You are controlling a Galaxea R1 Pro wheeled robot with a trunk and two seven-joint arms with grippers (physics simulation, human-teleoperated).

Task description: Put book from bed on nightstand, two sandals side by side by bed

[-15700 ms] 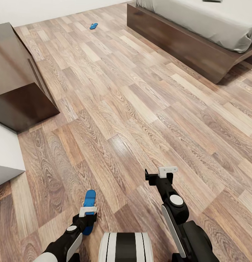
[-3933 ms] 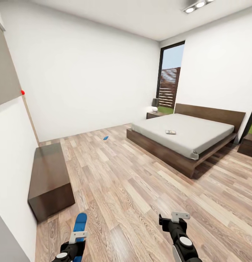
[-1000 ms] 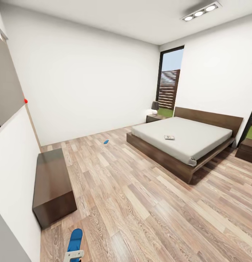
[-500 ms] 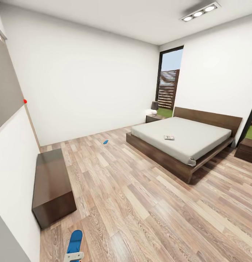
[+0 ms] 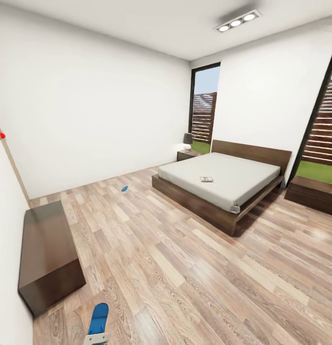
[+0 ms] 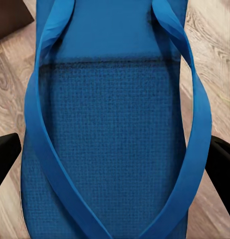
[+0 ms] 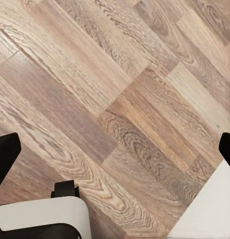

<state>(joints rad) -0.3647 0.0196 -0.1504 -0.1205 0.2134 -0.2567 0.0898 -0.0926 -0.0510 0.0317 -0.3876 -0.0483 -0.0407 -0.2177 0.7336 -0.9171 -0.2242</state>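
Note:
In the left wrist view a bright-blue sandal [image 6: 115,124] sits between two black fingertips [image 6: 5,160]; my left gripper [image 6: 115,162] is shut on it. The head view has this sandal [image 5: 99,317] at its lower edge, above the gripper's white jaw piece [image 5: 97,338]. The other sandal [image 5: 124,189] lies on the floor by the far wall, left of the bed [image 5: 223,184]. The book [image 5: 206,179] lies on the grey mattress. One nightstand [image 5: 186,154] stands beyond the bed, another [image 5: 313,193] to its right. My right gripper [image 7: 115,149] hangs open over bare planks.
A long low dark-brown cabinet [image 5: 47,254] stands along the left wall. A small lamp [image 5: 187,140] sits on the far nightstand. Tall windows [image 5: 202,115] show a fence and grass. Open wood floor [image 5: 185,268] stretches between me and the bed.
The whole picture has slid left, so the camera has turned right; more of the right window and nightstand shows. The held sandal stays in my left gripper.

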